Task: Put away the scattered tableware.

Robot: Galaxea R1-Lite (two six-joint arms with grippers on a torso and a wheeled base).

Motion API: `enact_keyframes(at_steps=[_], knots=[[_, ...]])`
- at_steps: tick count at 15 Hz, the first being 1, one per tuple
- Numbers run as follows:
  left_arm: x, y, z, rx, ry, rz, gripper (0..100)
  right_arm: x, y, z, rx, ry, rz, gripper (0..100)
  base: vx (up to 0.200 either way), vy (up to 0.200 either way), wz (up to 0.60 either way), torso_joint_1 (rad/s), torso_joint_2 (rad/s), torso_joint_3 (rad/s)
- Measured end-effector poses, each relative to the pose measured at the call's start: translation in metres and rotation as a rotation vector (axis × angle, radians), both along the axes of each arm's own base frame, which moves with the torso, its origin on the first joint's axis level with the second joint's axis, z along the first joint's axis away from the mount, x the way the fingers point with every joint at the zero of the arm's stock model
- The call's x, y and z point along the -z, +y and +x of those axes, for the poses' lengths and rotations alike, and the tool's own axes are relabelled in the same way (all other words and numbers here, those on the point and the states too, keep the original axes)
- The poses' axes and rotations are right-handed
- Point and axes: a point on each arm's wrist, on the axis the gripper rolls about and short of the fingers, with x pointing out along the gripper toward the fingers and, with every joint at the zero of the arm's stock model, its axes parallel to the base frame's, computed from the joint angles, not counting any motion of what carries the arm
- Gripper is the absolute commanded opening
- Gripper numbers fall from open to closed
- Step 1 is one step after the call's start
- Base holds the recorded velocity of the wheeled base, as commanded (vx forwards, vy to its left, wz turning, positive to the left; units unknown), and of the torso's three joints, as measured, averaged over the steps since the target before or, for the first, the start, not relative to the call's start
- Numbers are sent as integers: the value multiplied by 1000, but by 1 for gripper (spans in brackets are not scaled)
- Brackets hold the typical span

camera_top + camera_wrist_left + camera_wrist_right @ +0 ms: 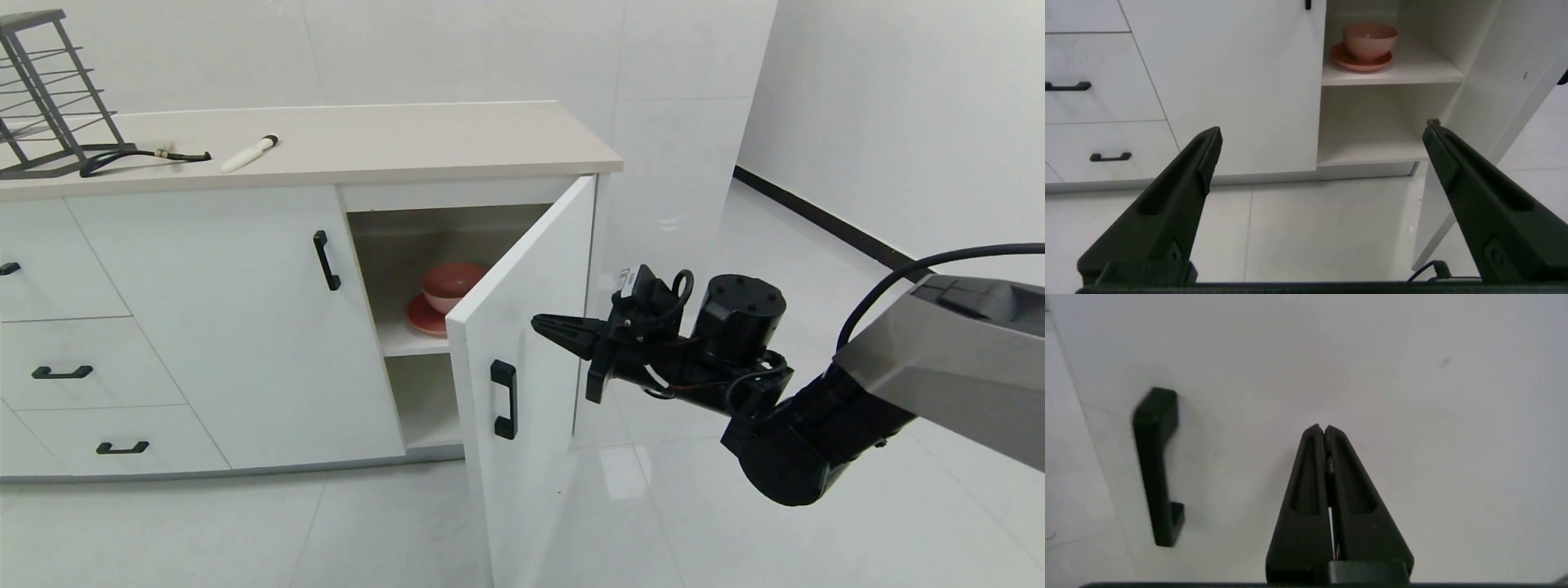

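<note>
Head view: right gripper (pixel 540 324) holds its jaws closed and empty, cabinet door (pixel 531 261) just ahead, seemingly to push it shut; left gripper (pixel 1323 135) gapes open.

You have bowl (pixel 451 286) on plate (pixel 424 320), upper shelf (pixel 412 343) in cabinet (pixel 204 327) | open door (pixel 531 269) right of them | tabletop (pixel 408 139) above: rack (pixel 45 90) left, utensil (pixel 247 153) right of it
</note>
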Motion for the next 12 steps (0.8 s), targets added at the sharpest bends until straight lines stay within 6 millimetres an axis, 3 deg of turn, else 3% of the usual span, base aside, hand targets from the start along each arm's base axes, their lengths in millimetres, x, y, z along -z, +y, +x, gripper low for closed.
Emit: enact_keyframes(at_steps=[5, 12], knots=[[0, 0, 0, 0, 0, 0, 100, -5, 13, -1, -28, -20, 16, 0, 0, 0, 0, 0, 0, 0], [0, 0, 0, 0, 0, 0, 100, 1, 32, 21, -33, -62, 45, 0, 0, 0, 0, 0, 0, 0]])
